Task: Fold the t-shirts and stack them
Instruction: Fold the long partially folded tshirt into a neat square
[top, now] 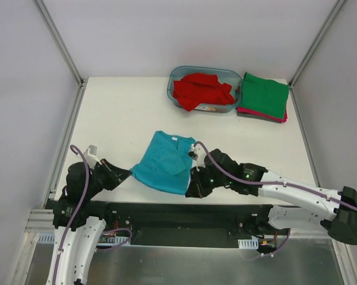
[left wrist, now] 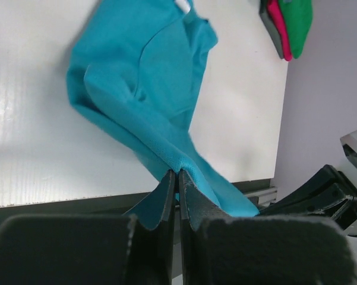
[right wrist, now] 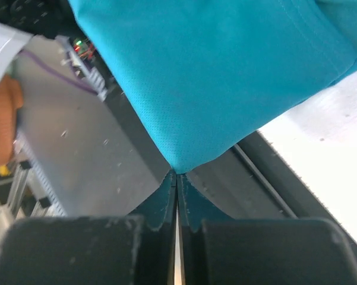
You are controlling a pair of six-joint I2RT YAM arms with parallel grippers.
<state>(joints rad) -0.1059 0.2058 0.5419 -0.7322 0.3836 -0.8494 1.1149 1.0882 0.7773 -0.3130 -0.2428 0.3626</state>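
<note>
The left end effector (left wrist: 177,178) is pinching the near left corner of the teal-blue t-shirt (top: 163,161) between closed fingers. The right end effector (right wrist: 176,177) is clamping its near right corner the same way. The shirt is hanging between the two end effectors by the front edge of the white surface (top: 119,113). Far back, the red t-shirt (top: 201,90) is sitting crumpled in the clear blue tub (top: 170,89). Just beside it, the folded green t-shirt (top: 264,95) is resting on the magenta t-shirt (top: 261,115).

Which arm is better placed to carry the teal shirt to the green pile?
Right, likely. Both the left tool and right tool are shut on the teal shirt, but the green pile lies far right, on the right arm's side.
</note>
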